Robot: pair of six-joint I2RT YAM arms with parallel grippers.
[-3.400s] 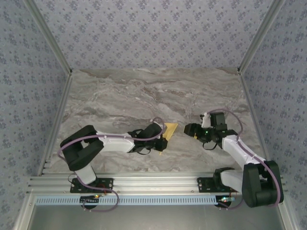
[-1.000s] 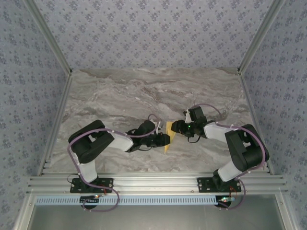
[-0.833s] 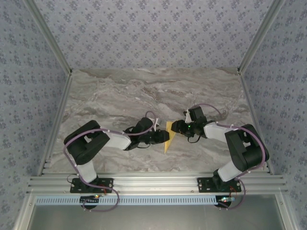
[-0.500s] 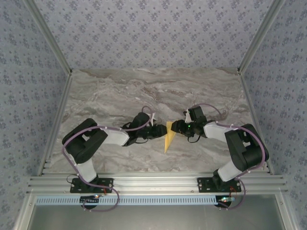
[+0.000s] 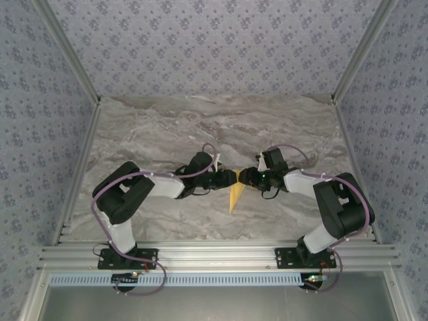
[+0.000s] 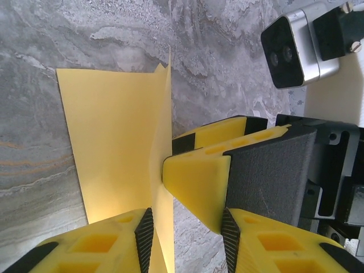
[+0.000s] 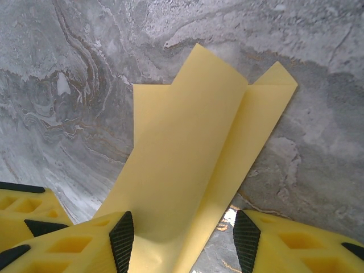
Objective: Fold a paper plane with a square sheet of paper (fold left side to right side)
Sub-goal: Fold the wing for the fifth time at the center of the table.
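Overhead: on the counter, the paper is already a narrow creased wedge. Its long axis runs 12 to 6, with the tip at 6 o'clock. The left hand and right hand meet at its 12 o'clock end.

Left wrist: one flap stands upright between the left hand's spread fingers, unpinched.

Right wrist: the right hand is spread too, straddling the loosely doubled paper.

Folding looks partway done; flattening that flap and shaping the plane remain.

Soft, even overhead light makes all three views bright, laying only faint, soft-edged shadows on the grey marble-patterned worktop, with crisp detail in the close-ups.
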